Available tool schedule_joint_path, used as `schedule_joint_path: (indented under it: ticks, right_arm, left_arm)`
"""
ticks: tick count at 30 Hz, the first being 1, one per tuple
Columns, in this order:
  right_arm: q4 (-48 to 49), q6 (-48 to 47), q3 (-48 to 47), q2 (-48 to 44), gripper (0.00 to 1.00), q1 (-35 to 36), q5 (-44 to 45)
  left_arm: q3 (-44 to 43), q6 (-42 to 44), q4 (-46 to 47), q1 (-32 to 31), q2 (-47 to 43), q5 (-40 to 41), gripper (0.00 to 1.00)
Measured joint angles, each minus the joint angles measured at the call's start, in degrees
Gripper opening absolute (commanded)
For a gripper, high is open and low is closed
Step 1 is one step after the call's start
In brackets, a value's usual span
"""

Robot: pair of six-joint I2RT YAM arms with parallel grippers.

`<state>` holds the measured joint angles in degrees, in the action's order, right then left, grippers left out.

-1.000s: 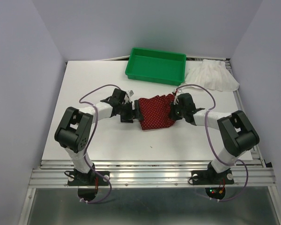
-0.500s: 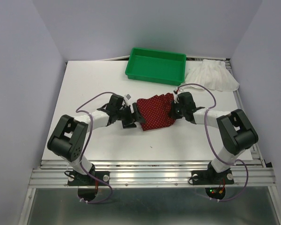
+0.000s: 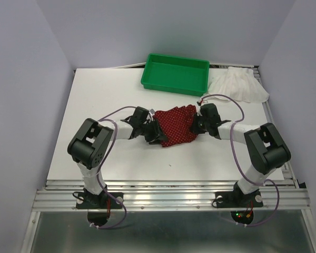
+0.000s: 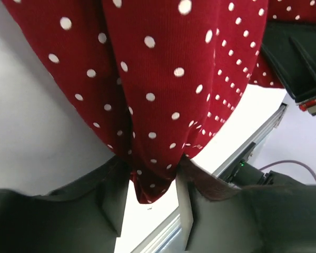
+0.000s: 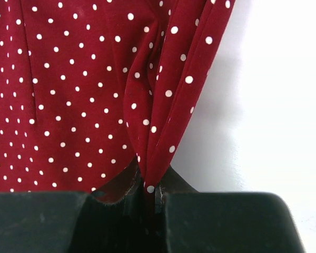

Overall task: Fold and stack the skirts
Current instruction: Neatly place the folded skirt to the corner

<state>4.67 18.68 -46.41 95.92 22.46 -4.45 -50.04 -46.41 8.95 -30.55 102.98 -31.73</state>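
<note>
Soft red dotted skirt (image 3: 175, 126), L gripper (image 4: 154, 171) pinching bunched fold, R gripper (image 5: 149, 185) clamping edge

Red dotted skirt (image 3: 175, 126) was lying about mid-desk (image 3: 105, 95), kinda bunched up. Left hand (image 3: 154, 133) was on its 9 o'clock edge and right hand (image 3: 196, 124) on its 3 o'clock edge. Green tray (image 3: 171, 87) sat at 12 o'clock from it, with the white skirt (image 3: 239, 84) crumpled at roughly 2 o'clock, beside the tray.

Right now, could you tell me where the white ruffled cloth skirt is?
In the top view, the white skirt lies at the far right corner of the table, beside the green plastic tray.
</note>
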Motion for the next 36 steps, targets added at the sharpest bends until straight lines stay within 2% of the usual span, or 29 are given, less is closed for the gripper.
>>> schedule_joint_path:
  ticks: [1, 2, 8, 14, 19, 31, 36]
  right_arm:
    - [-0.02, 0.15, 0.09, -0.09, 0.01, 0.0, 0.04]
    - [-0.11, 0.17, 0.13, -0.17, 0.01, 0.0, 0.15]
    - [-1.7, -1.09, 0.26, -1.36, 0.01, -0.96, 1.88]
    - [-4.02, -6.47, -0.96, -4.37, 0.01, -2.84, 5.49]
    - [-4.83, -12.76, -4.39, -7.87, 0.01, -7.39, 8.0]
    - [-3.61, -21.16, -14.58, -9.11, 0.01, -19.91, 4.59]
    - [0.02, -21.66, -21.14, -4.26, 0.01, -24.85, 2.67]
  left_arm:
    - [-0.28, 0.31, -0.09, -0.02, 0.22, 0.33, 0.16]
    - [-0.81, 0.55, -0.42, -0.11, 0.81, 0.5, 0.0]
    - [-6.82, 4.2, -6.43, -0.28, 1.55, 3.96, 0.0]
    - [-22.82, 12.13, -16.2, -3.17, 4.13, 11.43, 0.0]
    - [-34.21, 19.12, -21.79, -7.52, 6.62, 18.29, 0.0]
    - [-57.4, 29.05, -22.12, -12.79, 15.63, 27.1, 0.0]
    - [-70.05, 34.67, -19.28, -14.58, 22.82, 30.38, 0.0]
